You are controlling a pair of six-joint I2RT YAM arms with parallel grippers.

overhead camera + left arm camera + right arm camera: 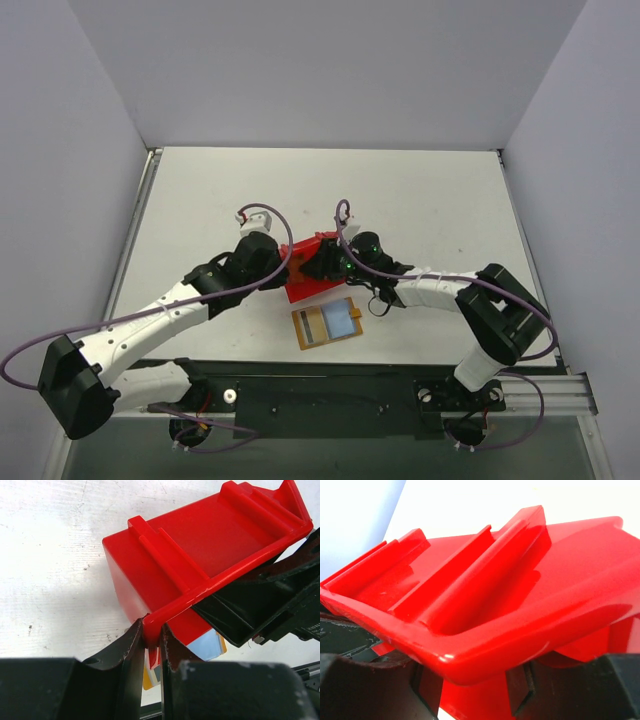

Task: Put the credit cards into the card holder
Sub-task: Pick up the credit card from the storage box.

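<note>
The card holder [328,323] lies open on the table, with a tan left half, a light blue panel on the right and a small tab. It also shows in the left wrist view [209,648], under the red bin. I cannot make out any loose credit cards. My left gripper [283,262] [152,630] is shut on the rim of the red bin [305,277] [210,540], which is tilted above the holder. My right gripper [330,262] [470,690] grips the bin's [520,580] other side, with red plastic filling the gap between its fingers.
Grey walls enclose the white table [420,200] on three sides. A black rail [330,390] carrying the arm bases runs along the near edge, just below the card holder.
</note>
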